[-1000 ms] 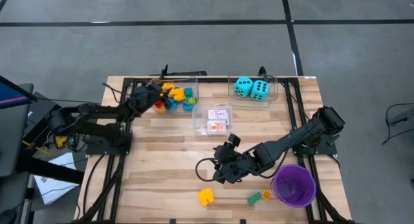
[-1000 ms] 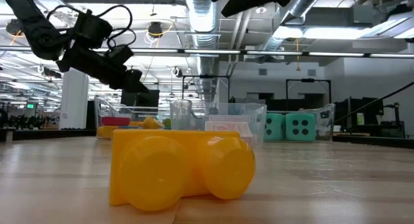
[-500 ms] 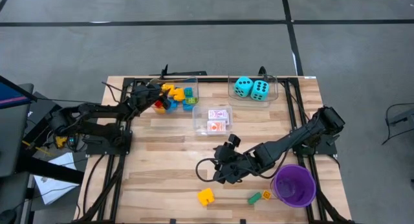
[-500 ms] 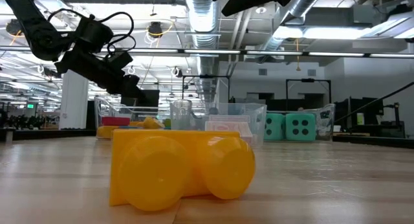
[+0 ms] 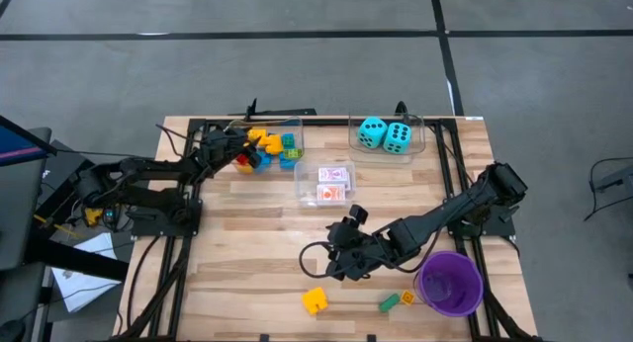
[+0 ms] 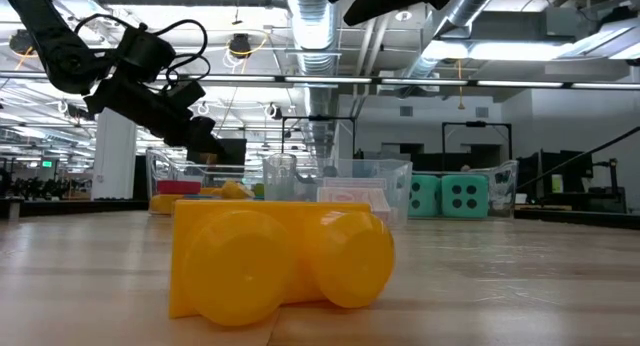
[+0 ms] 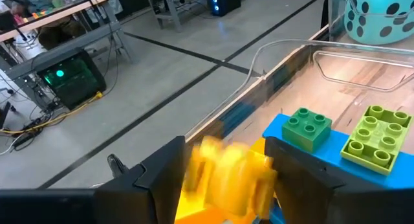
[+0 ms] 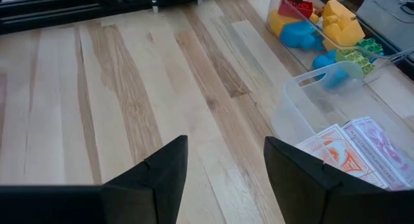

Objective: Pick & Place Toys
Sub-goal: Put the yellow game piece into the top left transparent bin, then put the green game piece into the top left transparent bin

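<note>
My left gripper (image 7: pixel 225 166) hangs over the clear bin of bricks (image 5: pixel 269 147) at the table's far left, also seen in the low view (image 6: pixel 205 144). A yellow brick (image 7: pixel 226 175) shows blurred between its parted fingers, above blue and green bricks (image 7: pixel 304 127) in the bin. My right gripper (image 8: pixel 225 162) stands open above bare wood near the table's middle (image 5: pixel 346 258), nothing between its fingers. A yellow brick (image 5: pixel 316 300) lies on its side on the table near the front edge, large in the low view (image 6: pixel 280 261). A green brick (image 5: pixel 390 302) lies well to its right. My left gripper has the yellow brick (image 7: pixel 217 179) between its two fingers, which slant down over the bin. The brick is blurred while the fingers are sharp, and I cannot tell whether the fingers touch it.
A clear bin holds two turquoise dice (image 5: pixel 386 134) at the far right. A middle bin holds a red-and-white and a purple-and-white card pack (image 5: pixel 334 182), also in the right wrist view (image 8: pixel 349 153). A purple cup (image 5: pixel 450 283) stands at the front right, by a small orange piece (image 5: pixel 406 297).
My left gripper has tipped a little downward over the brick bin and shifted slightly along it. The right arm has kept still.
</note>
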You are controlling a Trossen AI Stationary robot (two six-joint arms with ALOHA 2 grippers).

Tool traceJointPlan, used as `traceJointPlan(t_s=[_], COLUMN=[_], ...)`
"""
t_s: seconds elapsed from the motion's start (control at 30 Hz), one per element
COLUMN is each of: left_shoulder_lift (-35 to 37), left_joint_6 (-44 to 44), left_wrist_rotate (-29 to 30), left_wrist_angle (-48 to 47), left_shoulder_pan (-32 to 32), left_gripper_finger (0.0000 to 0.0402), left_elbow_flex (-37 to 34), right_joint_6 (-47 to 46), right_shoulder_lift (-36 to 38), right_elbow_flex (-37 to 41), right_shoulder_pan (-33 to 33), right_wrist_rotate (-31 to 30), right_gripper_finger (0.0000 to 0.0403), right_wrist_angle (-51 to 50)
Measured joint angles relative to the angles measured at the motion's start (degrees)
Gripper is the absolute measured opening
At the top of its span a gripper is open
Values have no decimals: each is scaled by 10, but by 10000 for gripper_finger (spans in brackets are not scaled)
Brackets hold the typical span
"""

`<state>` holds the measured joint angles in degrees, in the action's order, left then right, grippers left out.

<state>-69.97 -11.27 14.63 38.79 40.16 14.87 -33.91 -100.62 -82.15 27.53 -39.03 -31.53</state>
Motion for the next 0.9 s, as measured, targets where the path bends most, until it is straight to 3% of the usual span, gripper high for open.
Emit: traceJointPlan(t_s=[0.23,0.9], left_shoulder_lift=[0,0], left_joint_6=[0,0], left_wrist_rotate=[0,1], left_wrist_angle=[2,2], left_shoulder_pan=[0,0], left_gripper_finger=[222,221], left_elbow_flex=[0,0], right_joint_6=[0,-2], right_shoulder_lift=[0,0], right_elbow_flex=[0,0], right_shoulder_pan=[0,0], right_wrist_rotate=[0,1], right_gripper_finger=[196,196], right_wrist_angle=[-3,-10])
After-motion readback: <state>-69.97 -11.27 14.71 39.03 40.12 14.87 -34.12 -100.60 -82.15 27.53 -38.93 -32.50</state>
